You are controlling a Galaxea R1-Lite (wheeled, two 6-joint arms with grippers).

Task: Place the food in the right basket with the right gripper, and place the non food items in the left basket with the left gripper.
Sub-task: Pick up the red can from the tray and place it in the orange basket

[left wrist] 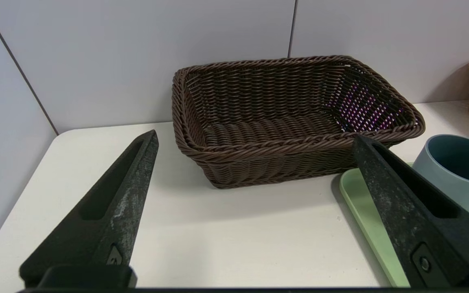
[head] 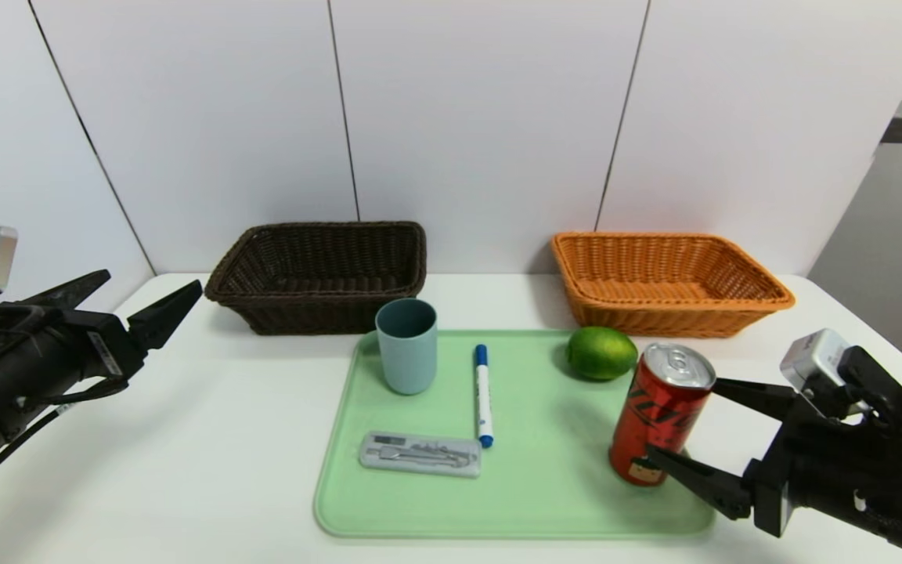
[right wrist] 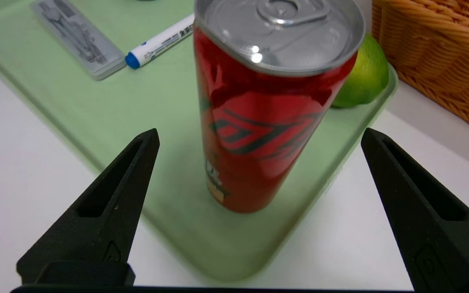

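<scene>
Fingers (right wrist: 130, 175) flank can (right wrist: 250, 134); wrist view shows gaps.

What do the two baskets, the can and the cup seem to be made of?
Baskets, brown and orange: matte wicker or wicker-look plastic; the strands are visibly woven.
Can: probably aluminium, with glossy red print; its bare silver top has a pull tab and bright glints.
Cup: likely smooth plastic, perhaps ceramic; evenly blue-grey with a soft, low sheen.
</scene>
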